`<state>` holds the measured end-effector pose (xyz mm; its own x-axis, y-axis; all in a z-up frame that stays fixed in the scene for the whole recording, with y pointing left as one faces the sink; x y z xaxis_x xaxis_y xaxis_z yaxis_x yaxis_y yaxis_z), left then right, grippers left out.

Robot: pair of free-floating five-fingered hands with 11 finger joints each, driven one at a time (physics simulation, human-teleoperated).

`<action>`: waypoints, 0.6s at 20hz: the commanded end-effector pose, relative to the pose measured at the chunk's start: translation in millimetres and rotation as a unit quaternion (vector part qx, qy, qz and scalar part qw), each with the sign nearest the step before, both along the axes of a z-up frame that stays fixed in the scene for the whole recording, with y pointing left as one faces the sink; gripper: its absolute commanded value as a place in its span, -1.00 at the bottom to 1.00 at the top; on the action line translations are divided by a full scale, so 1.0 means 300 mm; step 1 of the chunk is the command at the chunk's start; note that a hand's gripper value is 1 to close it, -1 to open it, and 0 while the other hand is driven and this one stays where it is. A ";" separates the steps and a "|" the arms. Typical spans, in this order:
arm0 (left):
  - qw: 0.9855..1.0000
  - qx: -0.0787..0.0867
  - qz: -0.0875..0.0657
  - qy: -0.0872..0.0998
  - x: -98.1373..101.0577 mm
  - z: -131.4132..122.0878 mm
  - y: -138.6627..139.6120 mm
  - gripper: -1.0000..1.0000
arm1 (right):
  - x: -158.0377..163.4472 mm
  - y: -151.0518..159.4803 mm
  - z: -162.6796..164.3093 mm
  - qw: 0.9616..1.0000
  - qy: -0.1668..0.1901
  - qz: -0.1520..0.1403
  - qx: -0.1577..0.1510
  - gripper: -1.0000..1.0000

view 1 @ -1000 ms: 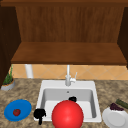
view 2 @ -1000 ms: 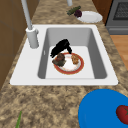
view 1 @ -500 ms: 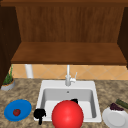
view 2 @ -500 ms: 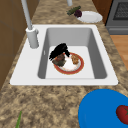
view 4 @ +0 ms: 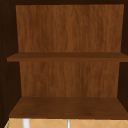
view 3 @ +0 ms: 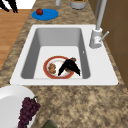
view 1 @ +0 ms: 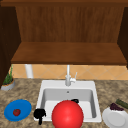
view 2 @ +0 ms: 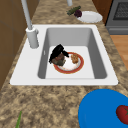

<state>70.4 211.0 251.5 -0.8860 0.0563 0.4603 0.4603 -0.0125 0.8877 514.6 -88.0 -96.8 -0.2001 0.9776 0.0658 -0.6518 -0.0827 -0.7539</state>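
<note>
Right hand [view 2: 58, 53] sits inside the sink [view 2: 98, 62], over the faucet-side rim of the red-rimmed plate [view 2: 77, 68] on the basin floor. Fingers spread open around a dark food piece [view 2: 59, 60] there; grip doesn't look closed on it, though the contact pt. is partly hidden. A brown food piece [view 2: 74, 58] lies near the plate centre, apart from the hand. Left hand [view 1: 39, 114] hangs at the sink's front-left corner, fingers pointing down, relaxed, holding nothing. Blue plate [view 1: 11, 113] w/ tomato [view 1: 16, 112] lies on the counter's left edge.
</note>
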 end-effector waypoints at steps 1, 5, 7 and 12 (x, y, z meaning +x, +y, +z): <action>1.000 0.000 0.000 0.000 0.000 0.000 0.000 0.00 | -0.017 0.000 -0.087 0.999 -0.023 -0.017 0.020 -1.00; 1.000 0.000 0.000 0.000 0.000 0.000 0.000 0.00 | -0.103 0.060 -0.047 0.998 -0.055 -0.037 0.001 1.00; 1.000 0.000 0.000 0.000 0.000 0.000 0.000 0.00 | -0.096 0.035 -0.008 0.998 -0.054 -0.025 -0.008 1.00; 1.000 0.000 0.000 0.000 0.000 0.000 0.000 0.00 | -0.033 -0.005 0.059 0.994 -0.089 -0.059 0.029 1.00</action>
